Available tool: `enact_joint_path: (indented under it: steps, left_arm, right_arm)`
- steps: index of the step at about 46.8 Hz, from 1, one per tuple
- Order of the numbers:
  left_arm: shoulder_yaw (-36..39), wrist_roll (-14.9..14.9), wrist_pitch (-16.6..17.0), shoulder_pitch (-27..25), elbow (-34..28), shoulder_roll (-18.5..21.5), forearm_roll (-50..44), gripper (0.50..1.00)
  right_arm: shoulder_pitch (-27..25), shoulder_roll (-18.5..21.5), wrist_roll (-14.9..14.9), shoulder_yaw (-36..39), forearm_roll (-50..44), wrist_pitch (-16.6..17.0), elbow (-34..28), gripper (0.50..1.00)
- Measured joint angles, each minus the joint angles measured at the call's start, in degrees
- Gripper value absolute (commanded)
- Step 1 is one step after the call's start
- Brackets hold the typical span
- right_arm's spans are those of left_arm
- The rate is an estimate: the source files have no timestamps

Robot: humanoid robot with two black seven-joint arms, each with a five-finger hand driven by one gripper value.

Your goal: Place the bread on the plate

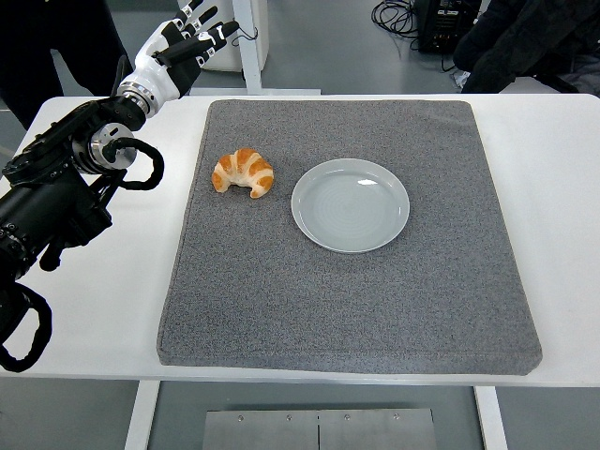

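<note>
A golden croissant [244,172] lies on the grey mat [347,300], left of centre. A pale blue-grey plate [350,204] sits empty just to its right, a small gap between them. My left hand [195,39] is raised at the table's far left corner, well above and behind the croissant, its black-and-white fingers spread and holding nothing. The left arm runs down the left side of the table. My right arm is out of view.
The grey mat covers most of the white table [553,169]. A white post [251,47] stands behind the table near my left hand. A person in dark clothing [525,42] shows at the top right.
</note>
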Motion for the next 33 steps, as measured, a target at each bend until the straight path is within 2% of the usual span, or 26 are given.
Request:
enact_joint_path:
  steps: [33]
  left_arm:
    - [0.7, -0.38, 0.44, 0.08, -0.11, -0.46, -1.54, 0.996]
  right_arm:
    - [-0.01, 0.0, 0.0, 0.02, 0.0, 0.0, 0.0, 1.0]
